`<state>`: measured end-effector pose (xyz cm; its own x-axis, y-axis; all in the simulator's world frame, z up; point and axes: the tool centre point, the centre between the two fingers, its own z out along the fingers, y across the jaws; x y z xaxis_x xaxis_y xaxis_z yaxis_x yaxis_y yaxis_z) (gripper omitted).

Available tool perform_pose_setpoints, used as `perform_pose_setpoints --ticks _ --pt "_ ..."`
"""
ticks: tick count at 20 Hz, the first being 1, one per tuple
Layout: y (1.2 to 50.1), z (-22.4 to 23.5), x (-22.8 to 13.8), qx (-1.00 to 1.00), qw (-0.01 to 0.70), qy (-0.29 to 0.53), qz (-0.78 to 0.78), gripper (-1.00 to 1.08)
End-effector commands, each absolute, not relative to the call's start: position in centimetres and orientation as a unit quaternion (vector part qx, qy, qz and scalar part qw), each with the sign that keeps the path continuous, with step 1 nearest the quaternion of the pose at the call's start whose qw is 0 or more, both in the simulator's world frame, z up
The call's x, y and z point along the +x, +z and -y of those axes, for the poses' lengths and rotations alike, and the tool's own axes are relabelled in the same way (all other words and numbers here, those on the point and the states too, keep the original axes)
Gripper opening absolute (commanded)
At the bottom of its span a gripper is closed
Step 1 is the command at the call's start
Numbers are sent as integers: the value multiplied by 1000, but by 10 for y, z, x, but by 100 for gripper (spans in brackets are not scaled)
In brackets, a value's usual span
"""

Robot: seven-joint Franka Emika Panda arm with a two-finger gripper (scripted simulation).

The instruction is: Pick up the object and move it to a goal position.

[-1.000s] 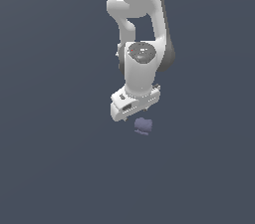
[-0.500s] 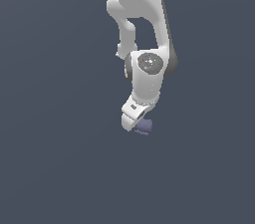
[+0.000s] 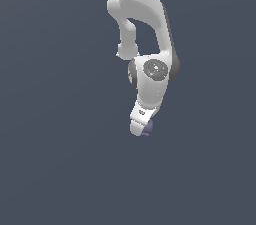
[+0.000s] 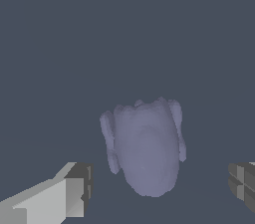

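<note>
The object (image 4: 145,146) is a small lumpy lavender-grey blob lying on the flat grey surface. In the wrist view it sits between my two fingertips (image 4: 74,190), with a gap on each side, so nothing touches it. My gripper (image 4: 159,190) is open. In the exterior view the white hand has come down over the object (image 3: 148,128), and only a sliver of purple shows at the hand's lower edge. The gripper (image 3: 140,130) itself is mostly hidden there by the hand.
The white arm (image 3: 142,19) comes down from the top of the exterior view. A plain dark grey surface (image 3: 55,159) surrounds everything. No other objects or goal marker show.
The arm has lowered and the hand has turned, so it now covers the object, which showed clear below the hand one second ago.
</note>
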<state>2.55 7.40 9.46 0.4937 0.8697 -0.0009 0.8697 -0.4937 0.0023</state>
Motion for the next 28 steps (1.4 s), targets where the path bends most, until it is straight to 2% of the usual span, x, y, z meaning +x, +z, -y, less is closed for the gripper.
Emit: perform_pose_setpoints --ticks 1,10,19,24,25,28 --pt "92 -76 26 857 1 0 -516 100" --pt "87 -77 25 852 0 0 -523 100" --pt "47 -78 24 851 0 0 -525 100" --pt "40 -78 25 851 0 0 -525 100" --pt "40 -78 25 851 0 0 -525 -100" --pt "40 -78 25 851 0 0 -525 -100"
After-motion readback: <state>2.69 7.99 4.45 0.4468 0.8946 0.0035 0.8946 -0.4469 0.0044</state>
